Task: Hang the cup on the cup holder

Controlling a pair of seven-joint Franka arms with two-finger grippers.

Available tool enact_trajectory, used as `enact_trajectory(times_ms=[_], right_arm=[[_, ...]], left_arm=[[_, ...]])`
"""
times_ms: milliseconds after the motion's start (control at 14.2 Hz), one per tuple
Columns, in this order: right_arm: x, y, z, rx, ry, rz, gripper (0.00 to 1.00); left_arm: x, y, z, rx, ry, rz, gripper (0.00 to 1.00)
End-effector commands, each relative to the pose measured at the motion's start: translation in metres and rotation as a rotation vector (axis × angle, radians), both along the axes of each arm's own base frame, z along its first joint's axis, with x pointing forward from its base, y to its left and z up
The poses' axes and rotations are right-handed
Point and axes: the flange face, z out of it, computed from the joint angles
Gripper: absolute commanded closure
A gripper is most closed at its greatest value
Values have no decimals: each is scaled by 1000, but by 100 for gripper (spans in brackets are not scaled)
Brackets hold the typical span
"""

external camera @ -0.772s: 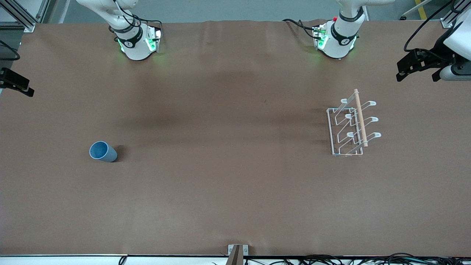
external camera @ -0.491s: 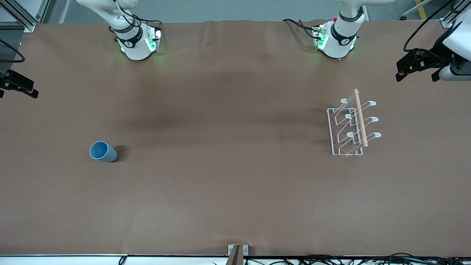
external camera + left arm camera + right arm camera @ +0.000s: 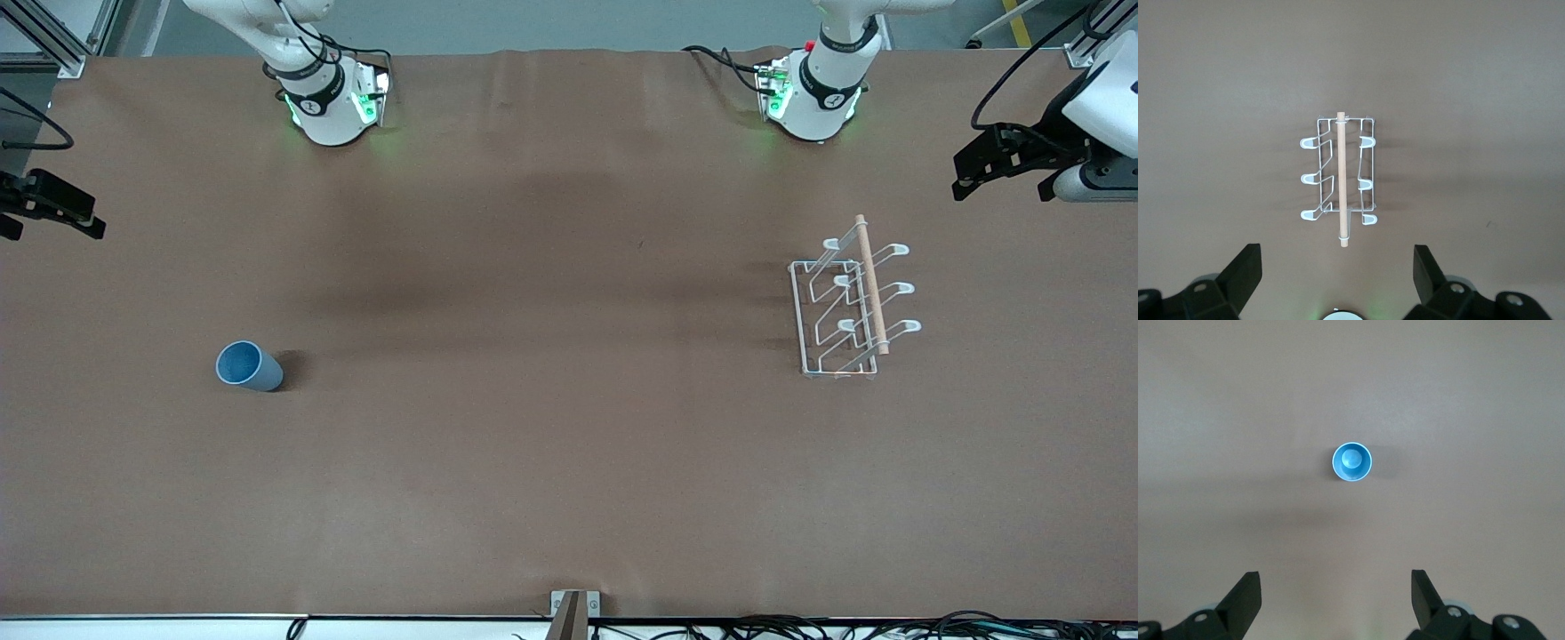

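Note:
A light-blue cup point(image 3: 247, 366) stands upright on the brown table toward the right arm's end, its mouth up; it also shows in the right wrist view as the cup point(image 3: 1351, 461). The white wire cup holder point(image 3: 849, 307) with its wooden rod stands toward the left arm's end, with nothing on its prongs. My right gripper point(image 3: 49, 222) hangs open over the table's edge at the right arm's end, well apart from the cup. My left gripper point(image 3: 1005, 178) hangs open high over the left arm's end. The left wrist view looks down on the cup holder point(image 3: 1341, 180). Both the left gripper point(image 3: 1337, 267) and the right gripper point(image 3: 1335, 587) hold nothing.
The two arm bases point(image 3: 329, 107) point(image 3: 813, 98) stand along the table's edge farthest from the front camera. A small metal bracket point(image 3: 574, 609) sits at the edge nearest that camera. Brown paper covers the whole table point(image 3: 551, 444).
The right gripper has drifted a little inward over the table from its end. The left gripper has shifted slightly. Cup and cup holder have not moved.

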Motion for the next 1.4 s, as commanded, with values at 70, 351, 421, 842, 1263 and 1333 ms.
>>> enact_trajectory(times_ms=[70, 351, 421, 842, 1263, 1333], right_arm=[[-4, -13, -9, 16, -6, -18, 2], [2, -36, -70, 13, 6, -58, 2], [2, -43, -90, 13, 5, -70, 2], [-3, -63, -234, 0, -71, -38, 2], [-2, -59, -350, 4, -75, -7, 4], [0, -60, -361, 3, -79, -7, 4]], left_arm=[[4, -2, 3, -13, 3, -16, 0], [5, -2, 6, -14, -5, -17, 0], [6, -1, 5, -14, -4, -16, 0], [7, -1, 4, -14, -2, -16, 0], [7, -2, 3, -15, 0, -18, 0], [6, -2, 4, -15, -2, -18, 0]])
